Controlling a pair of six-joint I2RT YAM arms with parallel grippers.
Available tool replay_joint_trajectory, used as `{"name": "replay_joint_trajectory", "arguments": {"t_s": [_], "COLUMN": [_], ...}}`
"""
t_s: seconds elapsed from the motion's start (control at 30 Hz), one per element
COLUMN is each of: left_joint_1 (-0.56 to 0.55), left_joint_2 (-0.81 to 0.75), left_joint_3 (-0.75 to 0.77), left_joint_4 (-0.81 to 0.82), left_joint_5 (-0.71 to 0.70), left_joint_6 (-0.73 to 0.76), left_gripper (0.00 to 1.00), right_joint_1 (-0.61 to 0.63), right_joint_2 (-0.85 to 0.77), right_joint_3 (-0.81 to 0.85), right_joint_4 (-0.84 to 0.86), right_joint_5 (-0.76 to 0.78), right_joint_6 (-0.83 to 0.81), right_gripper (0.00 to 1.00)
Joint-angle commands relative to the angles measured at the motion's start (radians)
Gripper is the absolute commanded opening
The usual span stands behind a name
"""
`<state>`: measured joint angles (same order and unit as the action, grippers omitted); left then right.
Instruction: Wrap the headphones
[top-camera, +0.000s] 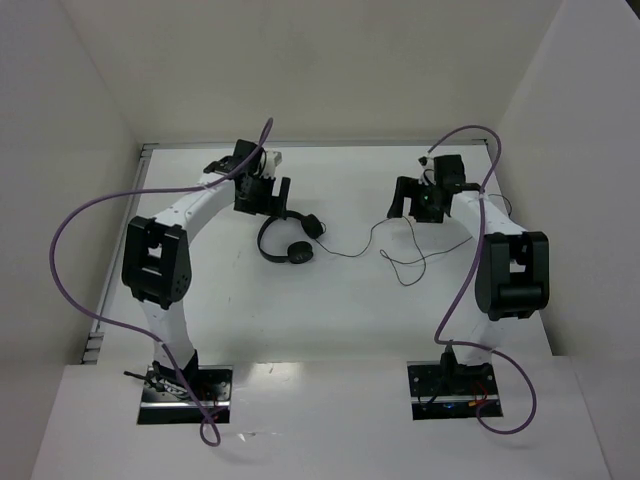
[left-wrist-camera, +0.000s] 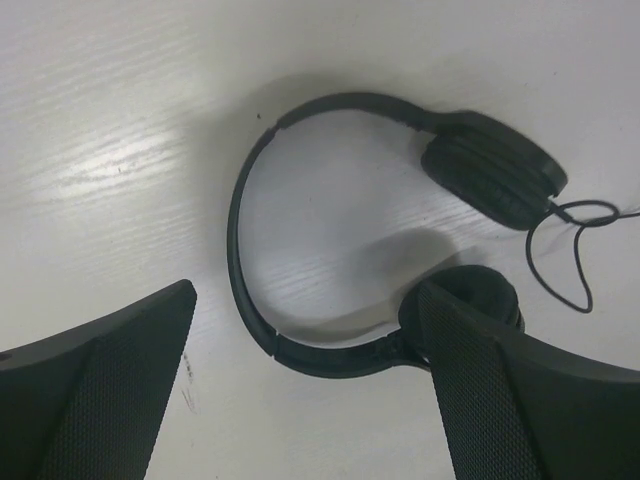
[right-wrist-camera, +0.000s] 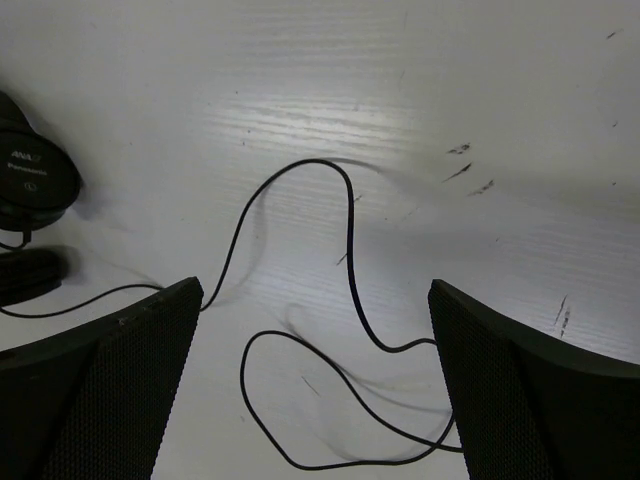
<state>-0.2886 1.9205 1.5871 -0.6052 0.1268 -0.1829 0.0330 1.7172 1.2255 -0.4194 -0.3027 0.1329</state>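
One earcup of the headphones sits half behind a left gripper finger; the right wrist view crops them at its left edge — their cord runs behind both fingers there.

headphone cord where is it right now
The cord lies loose on the table, trailing from the headphones toward the right arm's side and looping beneath the open right pincer.
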Motion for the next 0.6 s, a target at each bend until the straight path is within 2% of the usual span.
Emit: {"name": "replay_joint_trajectory", "arguments": {"t_s": [0.0,0.2,0.3,0.4,0.5,0.57], "left_joint_1": [0.002,0.002,0.002,0.002,0.002,0.002], "left_joint_2": [-0.060,-0.081,-0.072,-0.094,-0.103,-0.089], "left_joint_3": [-0.042,-0.061,-0.087,-0.124,-0.104,-0.079], "left_joint_4": [-0.001,-0.024,-0.038,-0.016,-0.051,-0.082], "left_joint_5": [-0.019,-0.051,-0.090,-0.060,0.038,0.039], "left_joint_6": [0.026,0.005,-0.004,-0.004,0.005,0.005], "left_gripper": [1.00,1.00,1.00,1.00,1.00,1.00], "right_joint_1": [0.001,0.001,0.010,0.031,0.079,0.158], "right_joint_2": [-0.053,-0.074,-0.019,0.013,0.073,0.148], "right_joint_3": [-0.033,0.000,0.034,0.052,0.146,0.270], "right_joint_4": [0.096,0.096,0.085,0.097,0.079,0.054], "right_joint_5": [-0.041,0.048,0.072,0.073,0.004,-0.006], "right_joint_6": [0.002,0.057,0.074,0.037,0.016,-0.005], "right_gripper": [1.00,1.00,1.00,1.00,1.00,1.00]}}
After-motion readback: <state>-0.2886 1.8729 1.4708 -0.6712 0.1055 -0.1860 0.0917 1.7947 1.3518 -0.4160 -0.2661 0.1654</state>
